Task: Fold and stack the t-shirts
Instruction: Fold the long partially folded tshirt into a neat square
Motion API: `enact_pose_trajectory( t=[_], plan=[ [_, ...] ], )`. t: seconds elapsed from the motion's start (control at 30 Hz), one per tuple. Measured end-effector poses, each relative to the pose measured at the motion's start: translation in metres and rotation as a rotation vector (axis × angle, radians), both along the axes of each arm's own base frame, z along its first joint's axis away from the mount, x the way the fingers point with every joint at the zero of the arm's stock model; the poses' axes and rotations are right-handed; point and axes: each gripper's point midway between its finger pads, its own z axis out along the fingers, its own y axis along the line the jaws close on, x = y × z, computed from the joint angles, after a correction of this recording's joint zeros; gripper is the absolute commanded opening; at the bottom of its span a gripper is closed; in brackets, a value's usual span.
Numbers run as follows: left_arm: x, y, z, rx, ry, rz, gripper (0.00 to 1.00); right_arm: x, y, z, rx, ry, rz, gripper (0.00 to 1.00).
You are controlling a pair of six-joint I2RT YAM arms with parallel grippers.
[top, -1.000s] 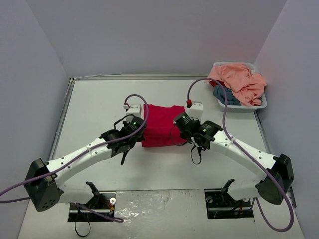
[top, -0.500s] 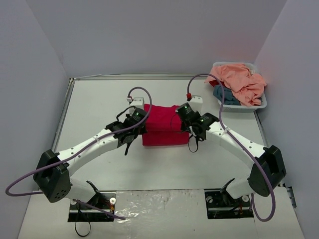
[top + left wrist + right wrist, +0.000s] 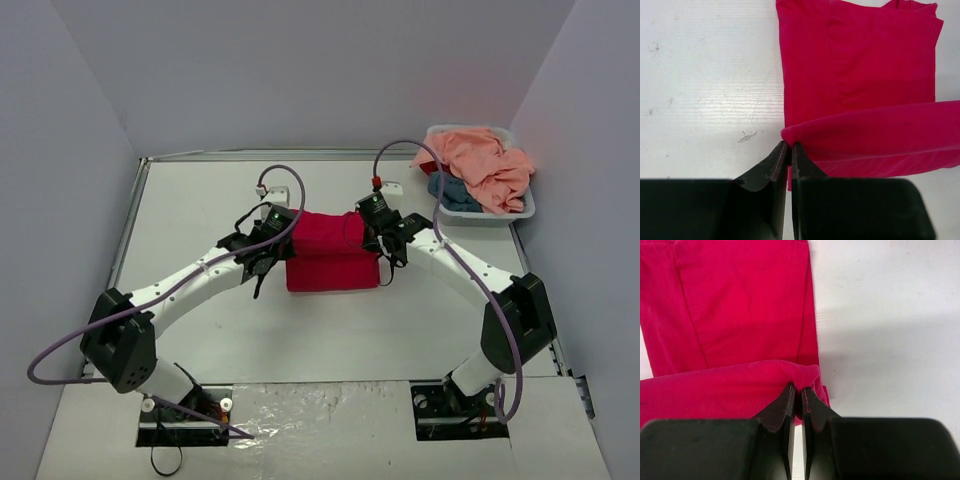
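The task looks to be in its early part, with one shirt of at least four being worked on. The red t-shirt lies in the middle of the tabletop, between the two arms, and already forms a neat rectangle with its sleeves out of sight.

The left fingers are pressed together on the cloth at the shirt's left edge. The right fingers are pressed together on it at the right edge. Both wrist views show only a thin layer of red cloth between the tips. From each pinch a raised band of cloth runs across the shirt, above the flat layer that rests on the tabletop. I judge this to be a fold in half in progress, with the held edge not yet laid down on the rest of the shirt.

At the far right corner stands a white basket. A peach t-shirt is heaped in it and spills over the rim, and a blue and a dark red t-shirt show underneath at the left side. All are crumpled and unfolded.

What is left, as I read it, is to lay this fold flat and let go. The other shirts then have to be taken out, spread, folded and placed on the red one. No stack exists yet.
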Motion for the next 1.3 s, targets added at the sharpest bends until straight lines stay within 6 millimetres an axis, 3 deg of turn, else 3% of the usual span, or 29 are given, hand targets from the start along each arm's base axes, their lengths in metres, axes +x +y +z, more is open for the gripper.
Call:
enact_pose_trajectory(
  t=[0.73,0.93,1.3],
  plan=[
    [0.047,-0.006,-0.018,-0.001,0.034,0.000,0.02,0.054,-0.004,-0.026,-0.015,0.038,0.034,0.00],
    [0.054,-0.005,-0.023,-0.002,0.045,0.004,0.02,0.059,-0.004,-0.035,-0.003,0.057,0.046,0.00],
    [0.059,-0.002,-0.023,-0.013,0.045,0.010,0.02,0.066,-0.001,-0.030,0.024,0.039,0.052,0.00]
  ],
)
